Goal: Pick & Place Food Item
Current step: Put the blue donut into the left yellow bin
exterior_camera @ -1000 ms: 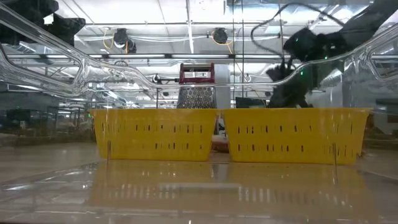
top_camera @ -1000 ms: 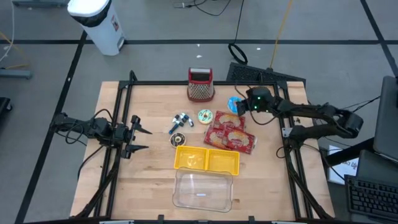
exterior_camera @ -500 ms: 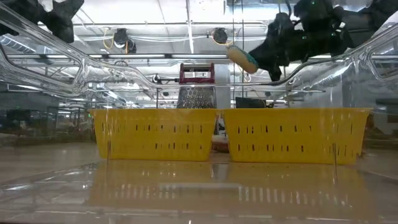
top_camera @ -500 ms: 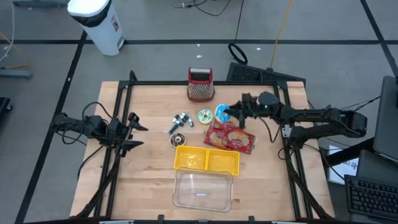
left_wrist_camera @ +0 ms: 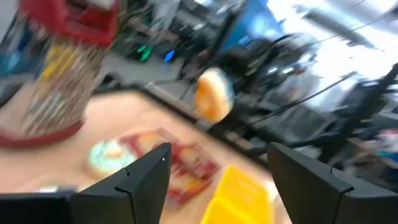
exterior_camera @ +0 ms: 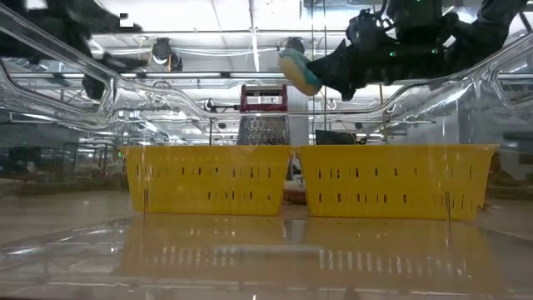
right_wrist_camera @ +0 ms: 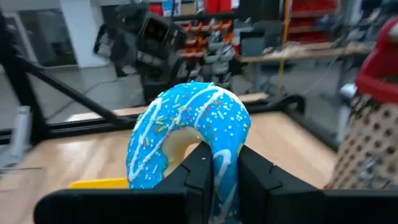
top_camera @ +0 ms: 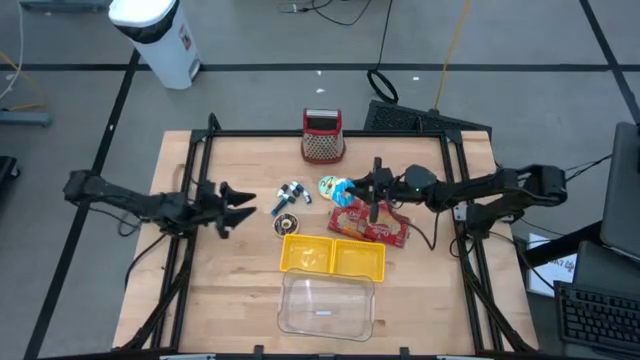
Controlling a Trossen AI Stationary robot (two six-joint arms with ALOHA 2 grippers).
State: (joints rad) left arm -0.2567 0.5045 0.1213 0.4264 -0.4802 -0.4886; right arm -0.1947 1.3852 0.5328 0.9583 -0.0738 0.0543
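Two arms work over one wooden worktop (top_camera: 240,280). The right gripper (top_camera: 352,186) is raised above the middle of the worktop, jaws clenched on one blue-iced doughnut (right_wrist_camera: 189,140) with white stripes and sprinkles; in the low view the doughnut (exterior_camera: 298,72) hangs well above the yellow bin's rim. The left gripper (top_camera: 238,198) hovers near the left side of the worktop, jaws released and holding nothing, well apart from the right one.

Counted items on the worktop:
- one yellow bin (top_camera: 333,257) of two compartments, side by side, near the front centre;
- one clear tub (top_camera: 326,306) just in front of the bin, touching or nearly touching it, at the front edge;
- one red-topped grater (top_camera: 323,137) upright at the far edge;
- one second doughnut (top_camera: 328,186), green-iced, lying flat just beside the held one;
- red snack packets (top_camera: 375,222), overlapping, count uncertain, between the doughnuts and the bin;
- a small cluster of dark and blue objects (top_camera: 288,200), too small to identify, left of the green doughnut.

Open worktop lies along the left side and in the front corners; black frame rails run along both side edges.
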